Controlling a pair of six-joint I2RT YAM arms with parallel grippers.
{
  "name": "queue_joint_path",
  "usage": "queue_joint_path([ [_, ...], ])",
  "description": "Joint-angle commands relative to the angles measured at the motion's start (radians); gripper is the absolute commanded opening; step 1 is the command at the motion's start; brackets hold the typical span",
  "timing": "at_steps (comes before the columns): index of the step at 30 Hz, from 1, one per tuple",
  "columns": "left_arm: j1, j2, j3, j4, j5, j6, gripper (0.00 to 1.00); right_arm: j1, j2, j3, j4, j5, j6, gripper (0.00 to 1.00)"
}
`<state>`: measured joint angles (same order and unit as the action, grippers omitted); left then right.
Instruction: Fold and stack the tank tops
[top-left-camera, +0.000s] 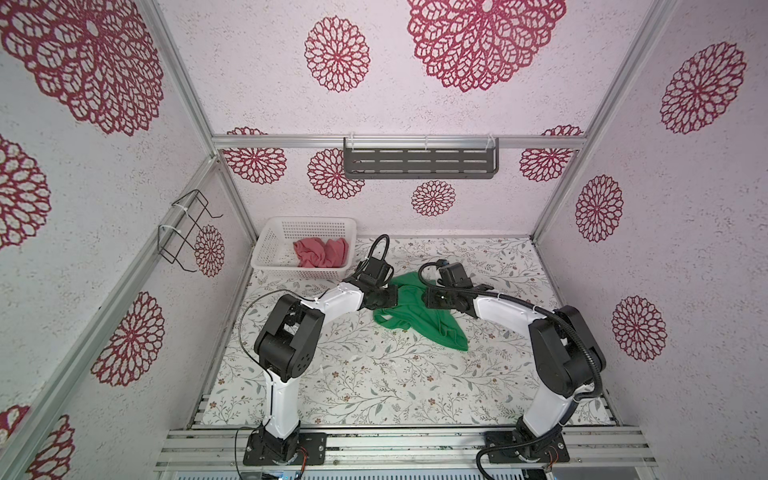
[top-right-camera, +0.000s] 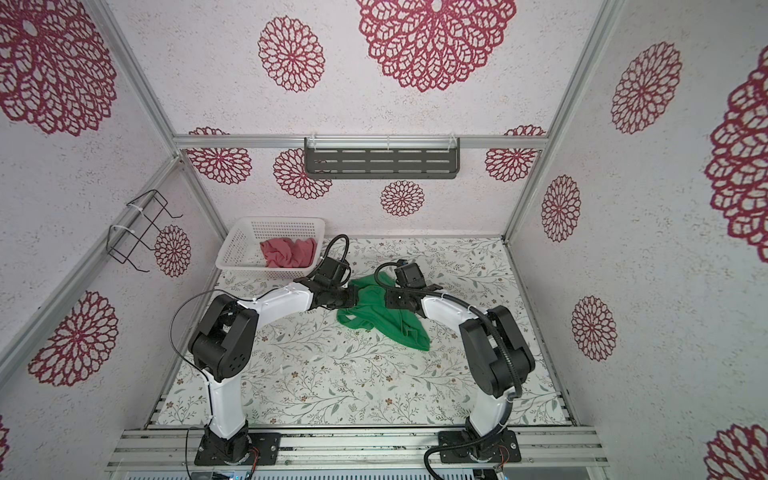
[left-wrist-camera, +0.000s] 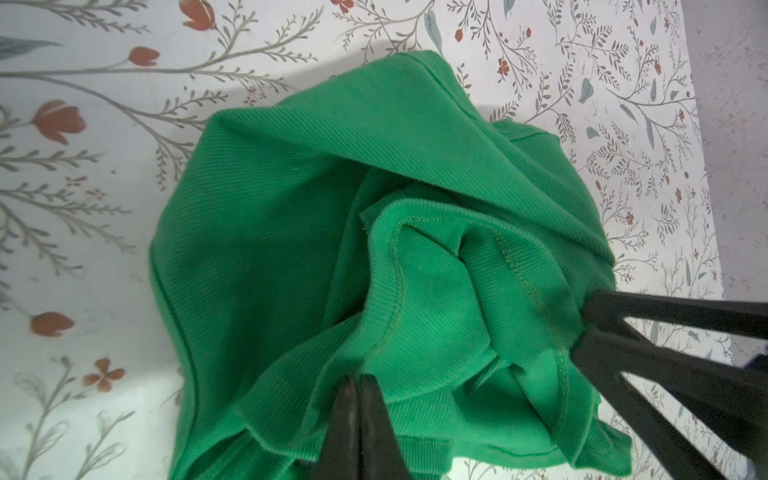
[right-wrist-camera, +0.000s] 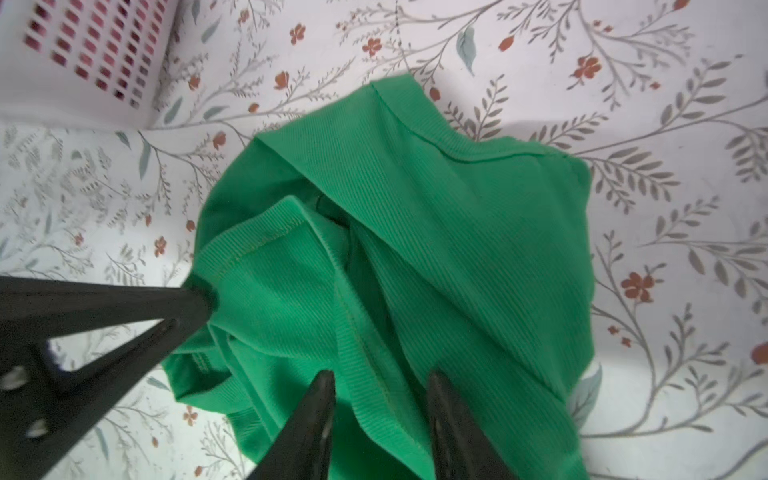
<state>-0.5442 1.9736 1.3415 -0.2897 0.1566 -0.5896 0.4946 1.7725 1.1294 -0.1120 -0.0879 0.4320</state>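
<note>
The green tank top (top-left-camera: 419, 322) (top-right-camera: 384, 322) lies crumpled on the floral table, right of the basket. My left gripper (top-left-camera: 392, 296) (top-right-camera: 354, 297) (left-wrist-camera: 358, 380) is shut on a fold of the green tank top (left-wrist-camera: 291, 249) at its left edge. From the other side, my right gripper (top-left-camera: 427, 297) (top-right-camera: 387, 299) (right-wrist-camera: 380, 376) stands open, its fingers straddling a ribbed hem of the green tank top (right-wrist-camera: 436, 216). The rose-red tank top (top-left-camera: 320, 253) (top-right-camera: 288, 252) sits bunched in the white basket (top-left-camera: 269, 245) (top-right-camera: 235, 245).
The basket (right-wrist-camera: 83, 95) stands in the far left corner of the table, close behind the left wrist. A dark slotted shelf (top-left-camera: 419, 163) hangs on the back wall and a wire rack (top-left-camera: 185, 230) on the left wall.
</note>
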Motion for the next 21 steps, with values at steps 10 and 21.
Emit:
queue_joint_path([
  [10,-0.044,-0.27,-0.036,-0.072,-0.053,0.052,0.0,-0.001,-0.212,-0.068,-0.102,0.074,-0.045,0.0],
  [21,-0.047,-0.298,-0.126,-0.041,-0.065,-0.025,0.17,-0.008,-0.575,-0.335,-0.242,0.02,-0.074,0.0],
])
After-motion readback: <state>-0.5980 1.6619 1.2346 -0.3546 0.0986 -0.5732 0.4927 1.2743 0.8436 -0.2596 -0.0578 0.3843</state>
